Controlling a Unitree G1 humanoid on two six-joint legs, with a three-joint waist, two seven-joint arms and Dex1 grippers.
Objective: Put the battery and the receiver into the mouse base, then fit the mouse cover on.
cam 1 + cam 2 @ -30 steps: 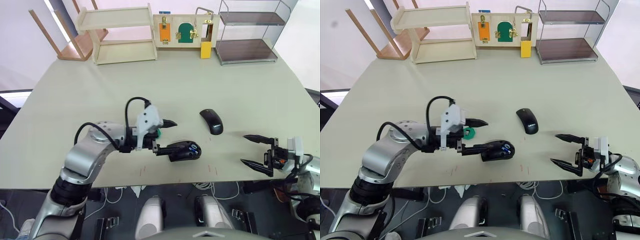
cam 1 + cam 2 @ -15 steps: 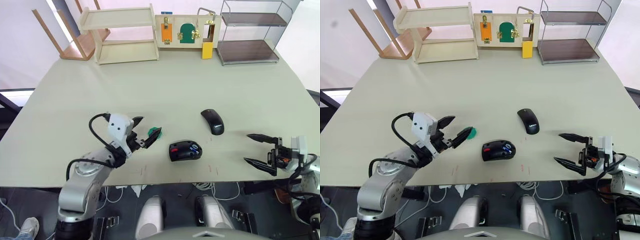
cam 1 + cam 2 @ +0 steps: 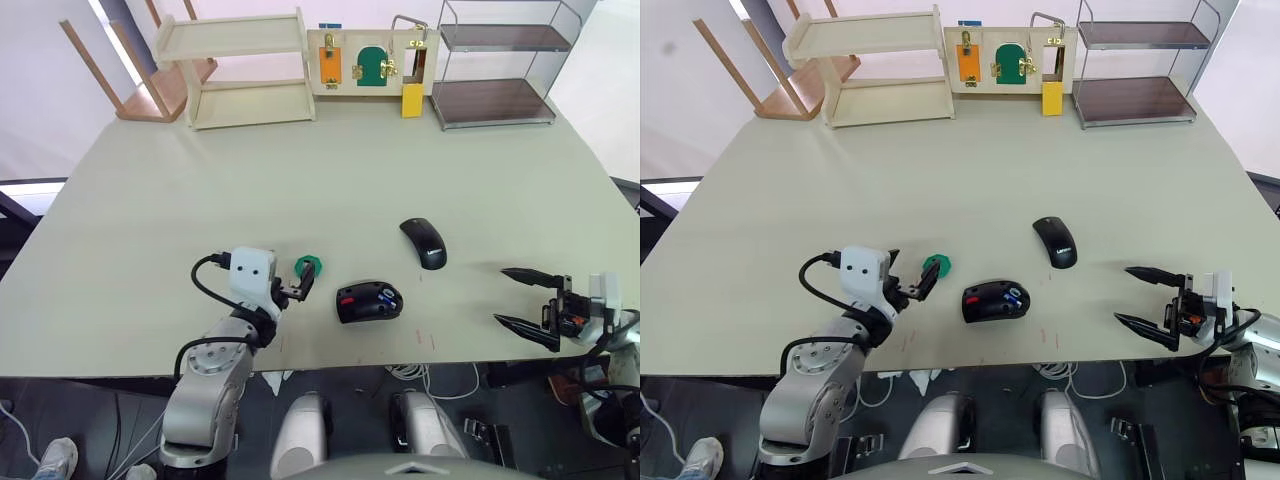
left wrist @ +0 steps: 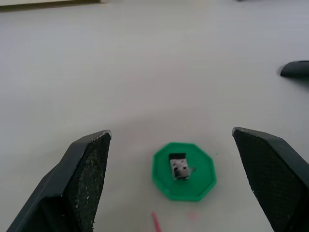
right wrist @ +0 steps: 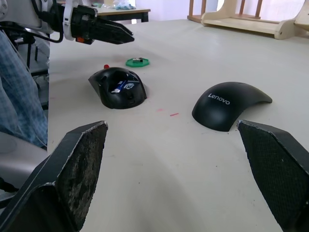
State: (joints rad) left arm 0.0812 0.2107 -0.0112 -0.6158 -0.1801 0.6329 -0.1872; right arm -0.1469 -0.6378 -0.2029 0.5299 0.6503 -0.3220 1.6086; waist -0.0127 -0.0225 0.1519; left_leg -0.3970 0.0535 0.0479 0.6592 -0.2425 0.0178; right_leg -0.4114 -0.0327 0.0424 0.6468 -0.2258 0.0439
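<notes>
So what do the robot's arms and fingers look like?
The left arm is shiny silver metal with a looping black cable and a boxy white wrist block. Its left gripper has two pointy black fingers. The right gripper has long, tapered black fingers with rough, speckled pads, mounted on a white wrist piece with small orange parts.

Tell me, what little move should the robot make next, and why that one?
Probably lower the open left gripper onto the receiver and close on it. The battery already lies in the mouse base, while the receiver sits on the green disc, between the fingers. The mouse cover comes last.
</notes>
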